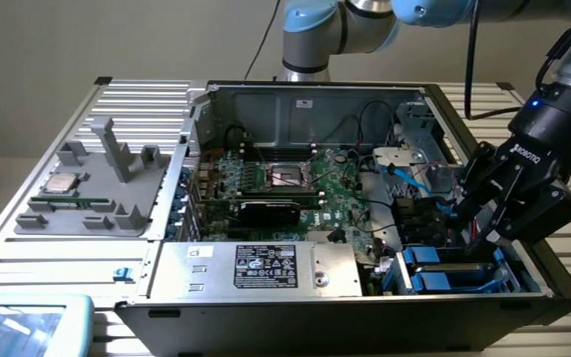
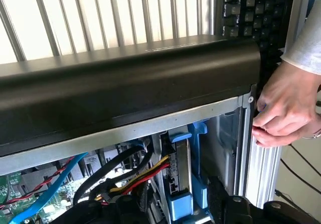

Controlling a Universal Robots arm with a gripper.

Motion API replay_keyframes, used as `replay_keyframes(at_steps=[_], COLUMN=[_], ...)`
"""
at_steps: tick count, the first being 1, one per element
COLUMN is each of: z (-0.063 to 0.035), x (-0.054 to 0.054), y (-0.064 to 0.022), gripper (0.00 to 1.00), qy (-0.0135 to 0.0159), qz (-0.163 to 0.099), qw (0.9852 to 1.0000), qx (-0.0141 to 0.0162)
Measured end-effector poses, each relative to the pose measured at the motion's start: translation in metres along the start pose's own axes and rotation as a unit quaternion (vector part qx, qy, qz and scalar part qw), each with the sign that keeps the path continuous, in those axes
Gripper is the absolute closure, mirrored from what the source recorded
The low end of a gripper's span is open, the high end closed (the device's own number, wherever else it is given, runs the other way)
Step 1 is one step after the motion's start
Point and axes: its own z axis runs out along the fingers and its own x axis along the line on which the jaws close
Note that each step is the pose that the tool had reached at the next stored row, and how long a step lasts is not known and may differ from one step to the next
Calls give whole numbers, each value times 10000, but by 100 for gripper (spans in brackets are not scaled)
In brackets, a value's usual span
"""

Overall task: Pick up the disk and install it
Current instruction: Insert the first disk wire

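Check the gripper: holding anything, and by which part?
Nothing held. The gripper hangs with jaws apart just above the disk, which sits in its bay.

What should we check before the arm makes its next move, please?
1. Disk in the case: upright between blue rails, ok.
2. Disk fully seated: cannot tell.
3. Gripper position: at the disk's corner of the case, ok.
4. People clear: a hand rests on the case corner beside the disk, not ok.
5. Cables: they run close beside the disk; whether they are clear of it, cannot tell.
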Motion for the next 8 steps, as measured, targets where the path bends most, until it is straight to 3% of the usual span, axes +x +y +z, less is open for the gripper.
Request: replay_keyframes(at_steps=[8], z=[-117], x=[-54], y=[-62], gripper=[41], qy=[-27], qz=[11], qw=[10000], qx=[-3])
